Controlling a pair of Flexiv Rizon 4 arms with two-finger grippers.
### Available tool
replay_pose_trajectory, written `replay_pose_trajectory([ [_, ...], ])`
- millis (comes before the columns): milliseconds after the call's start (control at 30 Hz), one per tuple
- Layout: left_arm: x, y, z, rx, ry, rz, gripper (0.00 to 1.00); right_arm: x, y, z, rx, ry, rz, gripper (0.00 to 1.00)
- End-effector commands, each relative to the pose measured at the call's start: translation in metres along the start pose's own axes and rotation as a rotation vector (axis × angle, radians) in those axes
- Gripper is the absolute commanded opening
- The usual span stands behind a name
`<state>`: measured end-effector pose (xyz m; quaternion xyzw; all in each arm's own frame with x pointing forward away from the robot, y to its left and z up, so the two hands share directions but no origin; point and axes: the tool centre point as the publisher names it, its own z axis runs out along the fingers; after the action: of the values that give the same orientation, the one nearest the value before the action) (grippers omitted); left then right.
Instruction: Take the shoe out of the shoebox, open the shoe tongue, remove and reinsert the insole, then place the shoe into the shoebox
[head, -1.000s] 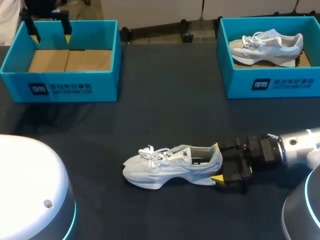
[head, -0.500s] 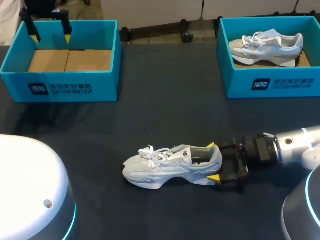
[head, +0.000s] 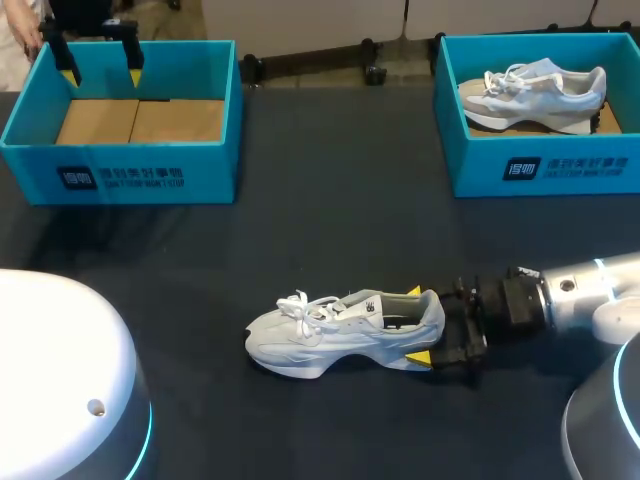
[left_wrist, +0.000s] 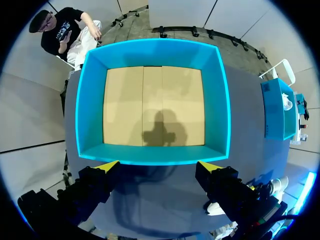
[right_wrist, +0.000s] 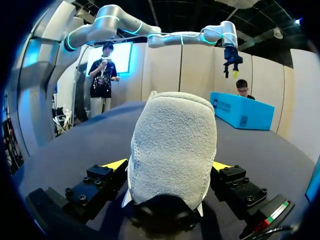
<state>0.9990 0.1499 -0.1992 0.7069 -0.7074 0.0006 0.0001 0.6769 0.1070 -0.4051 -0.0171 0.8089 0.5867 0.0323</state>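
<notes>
Shoe is out of the box. It stands upright on its sole on the desk, near the front middle and well apart from both boxes. Toe points to my left, heel toward my right arm. Laces are white; the collar is open to the top.

Right end effector is low at the desk, level with the heel. Fingers are spread wide and the heel sits between the yellow tips, one tip on each side. In the right wrist view the heel fills the gap and both tips are just beside it; I can't confirm contact on either side. Not counting it as a grip.

Left end effector hangs above the left box, pointing straight down. Fingers are wide apart with nothing between them, and the tips are over one wall of the box. That box holds nothing; its brown cardboard floor is bare except for my shadow.

Right box at the far right holds a second shoe, lying along the box with its toe to my left.
</notes>
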Motion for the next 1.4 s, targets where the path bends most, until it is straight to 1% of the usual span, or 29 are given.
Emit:
replay_pose_trajectory([
  [33,0.000,0.000,0.000,0.000,0.000,0.000,1.00,-0.002,0.000,0.006,0.005,0.003,0.000,1.00],
  [433,0.000,0.000,0.000,0.000,0.000,0.000,1.00,-0.001,-0.001,0.011,0.004,0.005,0.004,1.00],
  [467,0.000,0.000,0.000,0.000,0.000,0.000,1.00,-0.001,-0.002,0.012,0.006,0.005,0.005,0.89],
  [500,0.000,0.000,0.000,0.000,0.000,0.000,1.00,-0.001,-0.002,0.012,0.006,0.005,0.005,0.64],
  [533,0.000,0.000,0.000,0.000,0.000,0.000,1.00,0.000,-0.003,0.012,0.007,0.005,0.006,0.35],
  [567,0.000,0.000,0.000,0.000,0.000,0.000,1.00,0.000,-0.003,0.012,0.006,0.005,0.007,0.20],
  [600,0.000,0.000,0.000,0.000,0.000,0.000,1.00,0.001,-0.003,0.012,0.005,0.004,0.007,0.00],
  [933,0.000,0.000,0.000,0.000,0.000,0.000,1.00,0.006,0.000,0.011,-0.009,0.003,-0.006,0.00],
  [1267,0.000,0.000,0.000,0.000,0.000,0.000,1.00,0.006,0.000,0.011,-0.009,0.003,-0.006,0.00],
  [1333,0.004,0.008,-0.002,0.013,0.003,0.009,1.00,0.006,0.000,0.011,-0.009,0.003,-0.006,0.00],
  [1400,0.010,0.016,-0.007,-0.004,0.006,-0.024,1.00,0.006,0.000,0.011,-0.009,0.003,-0.006,0.00],
])
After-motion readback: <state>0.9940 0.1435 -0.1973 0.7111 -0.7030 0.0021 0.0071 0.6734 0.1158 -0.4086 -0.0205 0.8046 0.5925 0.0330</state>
